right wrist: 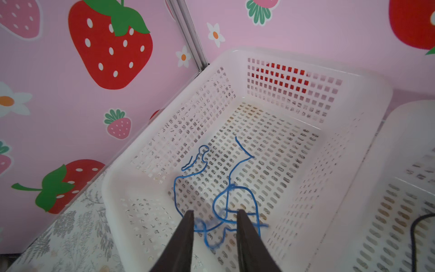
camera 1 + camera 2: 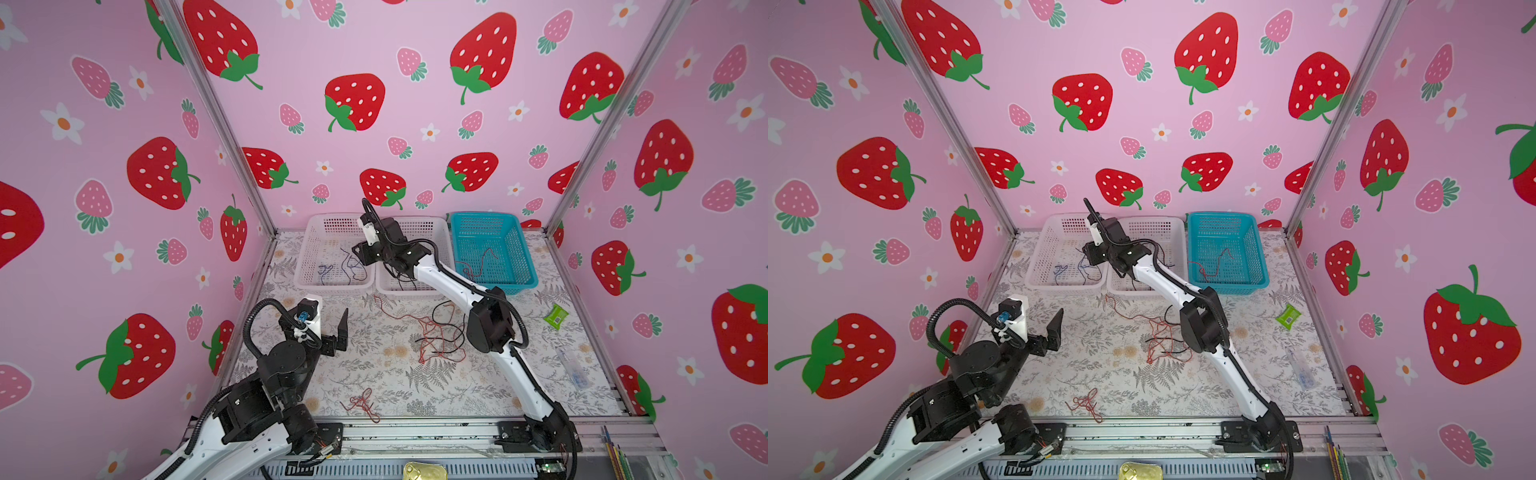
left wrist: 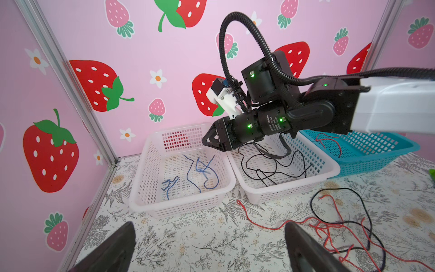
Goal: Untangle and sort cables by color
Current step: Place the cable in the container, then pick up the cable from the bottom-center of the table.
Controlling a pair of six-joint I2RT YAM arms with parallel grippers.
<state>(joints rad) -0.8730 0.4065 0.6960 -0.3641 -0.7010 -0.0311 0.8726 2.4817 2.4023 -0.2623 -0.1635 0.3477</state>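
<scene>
Setting: strawberry-papered booth, fern-print tabletop (image 2: 374, 374).
Right gripper (image 1: 215, 212): jaws parted above the left white basket (image 1: 306, 58), blue cables (image 3: 202, 169) lying inside.
Left gripper (image 3: 209, 235): spread wide, empty, hovering over the table's left side.
Unsorted: red-and-black tangle (image 2: 436, 336) mid-table, red knot (image 2: 361, 403) near the front.
Risk: low, limp blue strand loose well below the jaws, likely staying in the basket on retreat.

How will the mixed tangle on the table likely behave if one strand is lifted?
Probably floppy: the tangle lies in limp loops. A lifted red strand would likely drag black ones along, since they cross. Probably light: very thin.
</scene>
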